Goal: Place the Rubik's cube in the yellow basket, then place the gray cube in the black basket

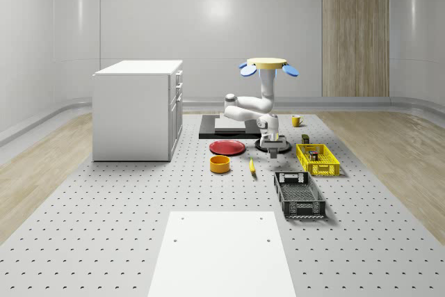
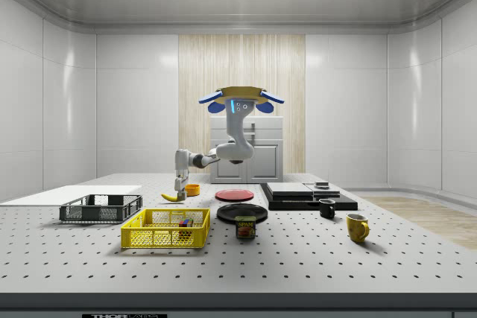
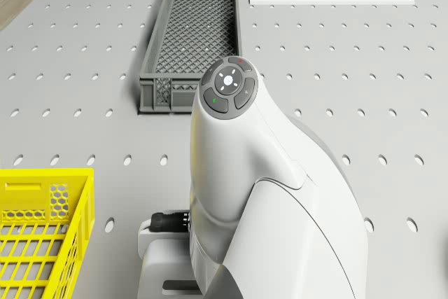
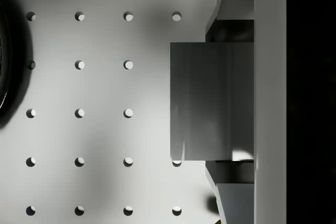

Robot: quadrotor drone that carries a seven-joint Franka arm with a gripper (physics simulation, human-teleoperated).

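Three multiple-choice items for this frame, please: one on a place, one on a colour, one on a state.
1. Where is the Rubik's cube?
A. in the yellow basket
B. in the black basket
C. on the plate

2. What colour is the plate beside the orange bowl?
A. blue
B. red
C. green

3. What state is the claw in?
A. open, apart from everything
B. shut on the gray cube
C. shut on the banana

Answers:
1 A: the Rubik's cube sits inside the yellow basket.
2 B: the plate is red.
3 B: below the hovering drone, the claw has a finger on either side of the gray cube, low over the table beside the yellow basket.
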